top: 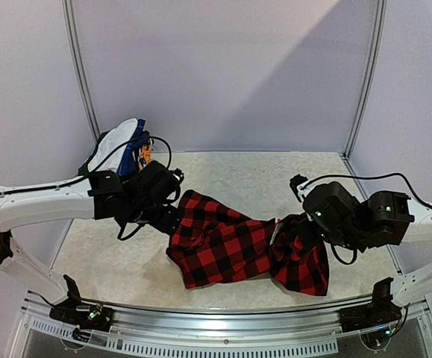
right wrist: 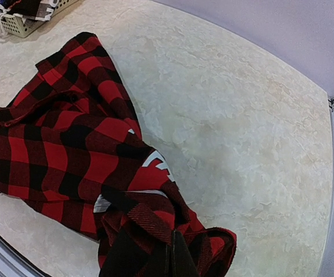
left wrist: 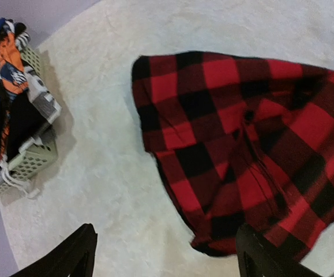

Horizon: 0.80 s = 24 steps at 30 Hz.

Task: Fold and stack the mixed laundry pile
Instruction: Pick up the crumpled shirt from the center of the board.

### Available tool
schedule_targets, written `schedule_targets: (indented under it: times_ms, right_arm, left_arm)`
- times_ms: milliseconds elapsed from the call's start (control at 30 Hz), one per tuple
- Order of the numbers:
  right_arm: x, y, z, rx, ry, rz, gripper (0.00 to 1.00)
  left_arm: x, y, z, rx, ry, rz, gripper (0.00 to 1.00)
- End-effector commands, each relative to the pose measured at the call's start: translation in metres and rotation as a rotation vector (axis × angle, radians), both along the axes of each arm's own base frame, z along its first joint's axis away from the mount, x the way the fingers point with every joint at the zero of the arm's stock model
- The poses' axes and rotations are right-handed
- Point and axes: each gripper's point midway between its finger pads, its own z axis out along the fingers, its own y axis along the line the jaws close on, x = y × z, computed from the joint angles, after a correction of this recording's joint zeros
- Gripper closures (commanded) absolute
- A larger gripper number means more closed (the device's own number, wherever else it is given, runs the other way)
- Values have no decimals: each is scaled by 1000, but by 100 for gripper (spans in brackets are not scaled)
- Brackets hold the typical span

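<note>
Along the table's near edge the plaid shirt lies crumpled, its right end pinched in the closed right gripper. The left gripper hangs spread wide over the shirt's left end, holding nothing. Bare table runs behind to the far edge. Only the right wrist view shows the white lettering. The basket, heaped with garments, sits in the far-left corner.

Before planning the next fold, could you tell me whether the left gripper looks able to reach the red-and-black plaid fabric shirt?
Probably yes: the left gripper hangs open well above the left edge of the red-and-black plaid shirt, and nothing visible blocks the way down.
</note>
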Motion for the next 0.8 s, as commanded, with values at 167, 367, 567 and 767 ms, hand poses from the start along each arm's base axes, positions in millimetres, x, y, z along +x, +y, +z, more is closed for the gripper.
schedule_targets:
  times_ms: [167,367,567,767]
  right_arm:
    - [5,3,-6,2,12,11,100]
    - [6,-1,-5,-2,13,-2,100]
    - [4,-3,-6,0,21,-10,100]
    - [3,-7,-5,-1,24,-20,100]
  left_arm:
    - [-104,-17,-61,-17,255,-206,24]
    - [-142,-37,-87,7,326,-351,26]
    - [-151,-45,-110,44,369,-390,34]
    - [-153,-54,-130,87,390,-418,33]
